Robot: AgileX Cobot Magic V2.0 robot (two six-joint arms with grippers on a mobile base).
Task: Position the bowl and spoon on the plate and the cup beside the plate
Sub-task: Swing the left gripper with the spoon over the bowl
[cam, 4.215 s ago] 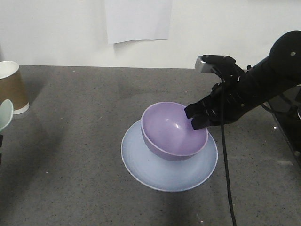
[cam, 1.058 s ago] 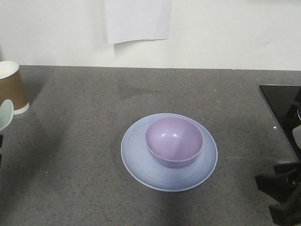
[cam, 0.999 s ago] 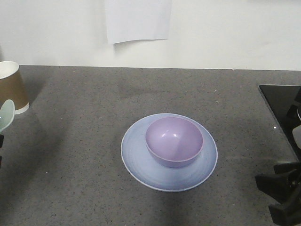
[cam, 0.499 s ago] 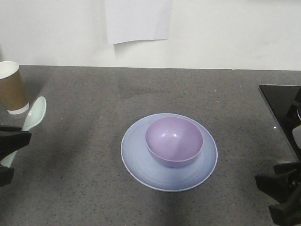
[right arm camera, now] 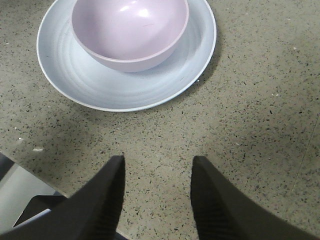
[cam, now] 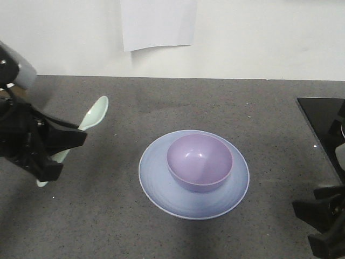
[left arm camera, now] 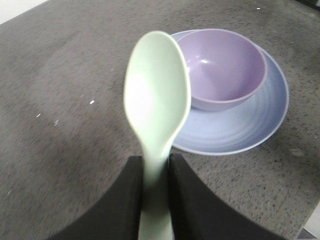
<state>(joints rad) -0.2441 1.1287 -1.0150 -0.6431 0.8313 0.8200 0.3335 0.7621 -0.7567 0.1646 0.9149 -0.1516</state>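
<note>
The lavender bowl sits upright in the middle of the pale blue plate on the grey counter. At the left, above the counter, my left gripper is shut on the handle of the mint-green spoon. The spoon's head points up and to the right, towards the plate but still apart from it. In the left wrist view the spoon sticks out between the fingers, with the bowl and plate beyond. My right gripper is open and empty, short of the plate. The cup is hidden behind the left arm.
A white sheet of paper hangs on the back wall. A black panel lies at the counter's right side, with my right gripper at the bottom right corner. The counter's edge shows at the lower left of the right wrist view.
My left arm has swung in from the left edge, carrying the spoon right towards the plate and covering the cup. The right arm, earlier at the bowl, stays withdrawn.
</note>
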